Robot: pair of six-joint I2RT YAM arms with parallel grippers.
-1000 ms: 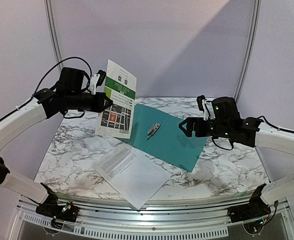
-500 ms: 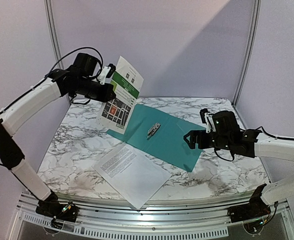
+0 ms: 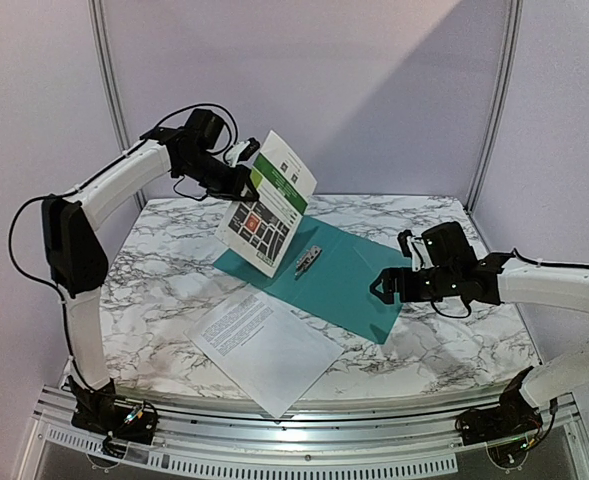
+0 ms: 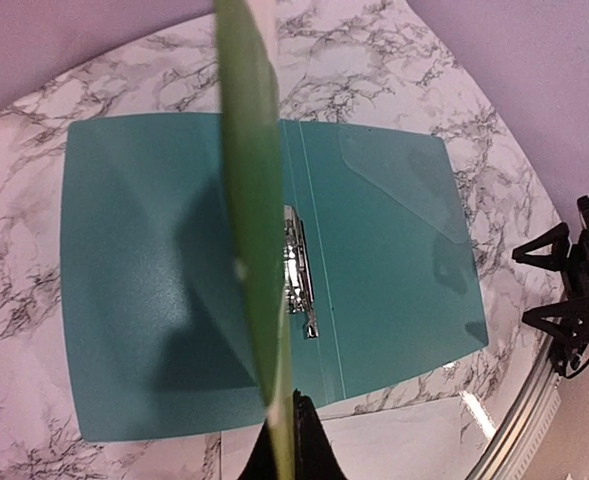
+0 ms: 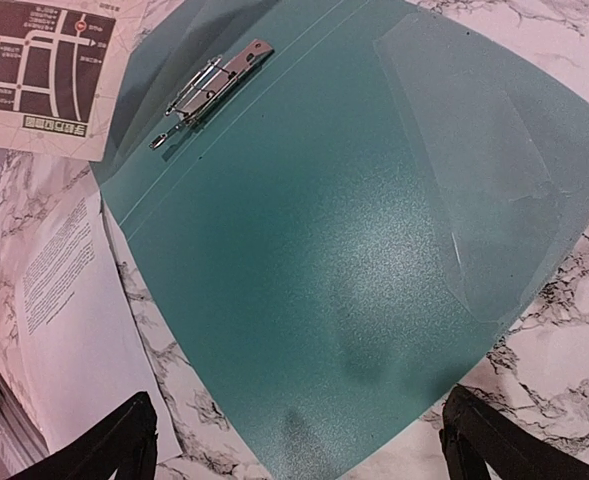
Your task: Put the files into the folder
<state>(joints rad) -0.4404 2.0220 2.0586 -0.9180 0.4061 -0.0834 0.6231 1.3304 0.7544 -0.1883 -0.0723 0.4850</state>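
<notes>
Our left gripper (image 3: 245, 180) is clamped shut on the left edge of the green-headed map sheet (image 3: 270, 208) and holds it in the air. The sheet is tilted, and its lower end hangs over the far left part of the folder (image 3: 346, 278). From the left wrist we see this sheet edge-on, as a thin green strip just above the metal clip (image 4: 299, 270). Our right gripper (image 3: 382, 288) has its jaws spread wide with nothing between them – it hovers low over the folder's near right corner. The folder lies open and flat on the marble table (image 3: 164, 290), with the clip beside its middle fold. The white text sheet (image 3: 264, 345) lies flat on the table – just beside the folder's near left edge.
</notes>
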